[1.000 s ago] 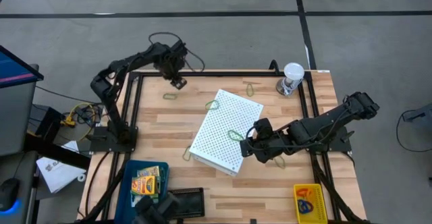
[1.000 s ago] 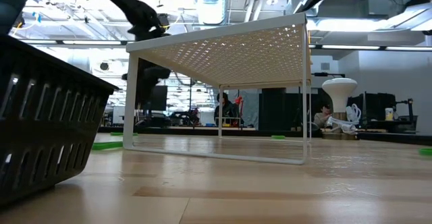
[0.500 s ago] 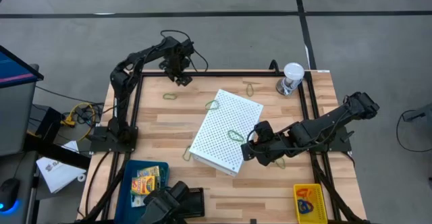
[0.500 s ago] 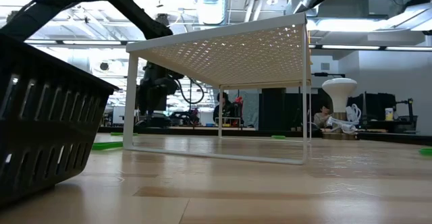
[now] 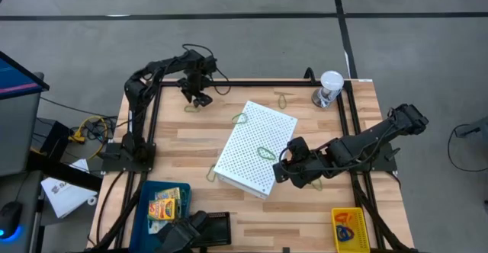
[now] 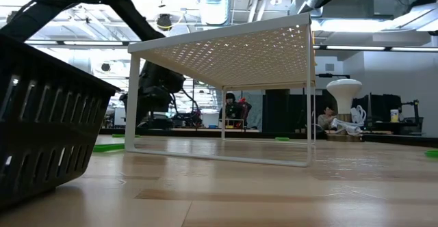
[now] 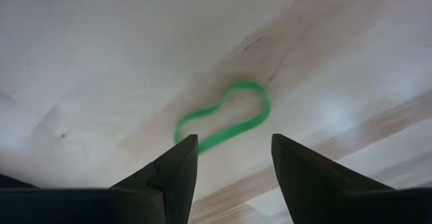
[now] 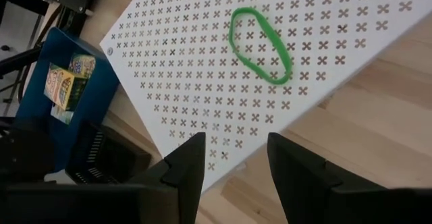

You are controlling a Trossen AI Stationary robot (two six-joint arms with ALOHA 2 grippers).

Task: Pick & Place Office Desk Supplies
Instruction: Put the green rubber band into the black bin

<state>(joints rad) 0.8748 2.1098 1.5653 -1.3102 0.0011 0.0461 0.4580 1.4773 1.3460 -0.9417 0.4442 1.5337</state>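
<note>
blue tray [image 5: 143, 207]: near the bench's front left corner, holding yellow-orange crayon boxes [image 5: 163, 209].
white perforated box [image 5: 248, 152]: flat top on legs, cross-shaped holes, mid-bench; a green rubber band [image 8: 260, 44] lies on it.
my left gripper [image 7: 229, 158]: fingers spread above a thin green loop [image 7: 223, 116] on pale wood, far left edge.
my right gripper [image 8: 234, 158]: fingers spread at the perforated box's right edge.

Green rubber band [image 8: 260, 46] on white perforated box [image 8: 202, 82], open tool [image 8: 235, 158]
</note>
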